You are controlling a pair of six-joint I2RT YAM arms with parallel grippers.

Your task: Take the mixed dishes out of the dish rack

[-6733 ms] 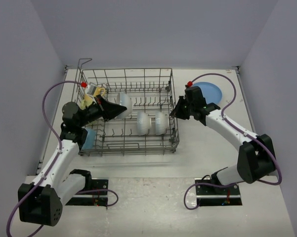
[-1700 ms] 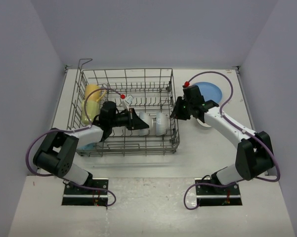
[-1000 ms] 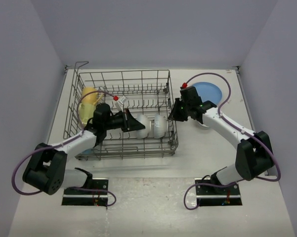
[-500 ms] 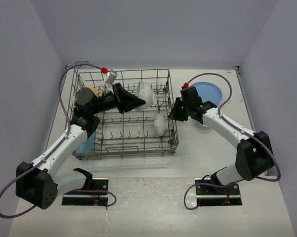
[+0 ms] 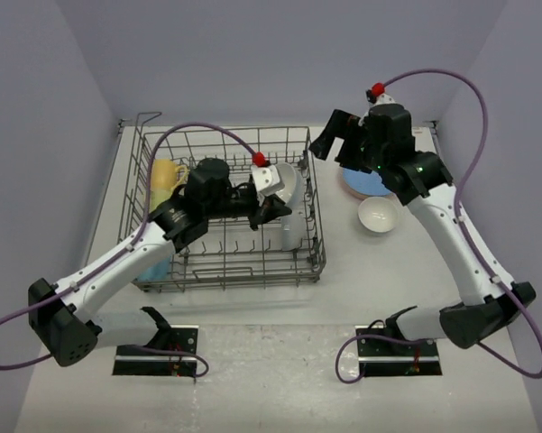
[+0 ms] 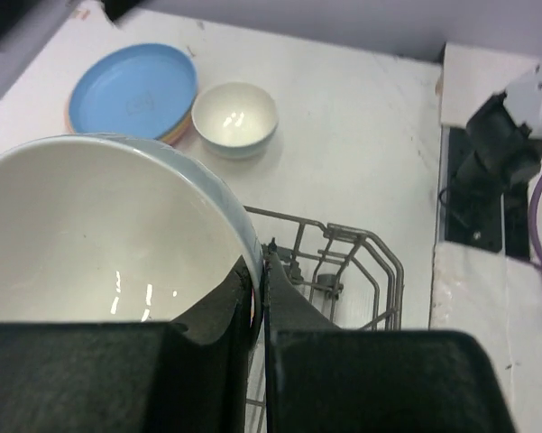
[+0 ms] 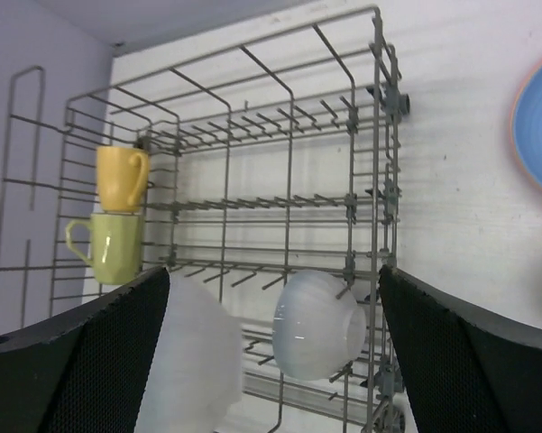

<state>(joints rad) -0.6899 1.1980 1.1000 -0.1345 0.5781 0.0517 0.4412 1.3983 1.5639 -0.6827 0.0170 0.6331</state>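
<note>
Work surface and enclosure, seen from above.
A white tabletop (image 5: 280,302) meets a speckled front strip (image 5: 271,388) along a straight seam; plain lavender-grey panels form the back wall (image 5: 271,54), left wall (image 5: 27,135) and right wall (image 5: 532,180).

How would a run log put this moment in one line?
left gripper: shut on bowl | right gripper: open | rack: second bowl, two mugs

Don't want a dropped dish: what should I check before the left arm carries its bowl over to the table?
1. Left gripper pinching the held bowl by its rim: ok.
2. Held bowl clear of the rack tines: cannot tell.
3. Right gripper open and empty: ok.
4. Bare table beside the second bowl: ok.
5. Rack emptied: not ok; third bowl, yellow mug, green mug remain.
</note>
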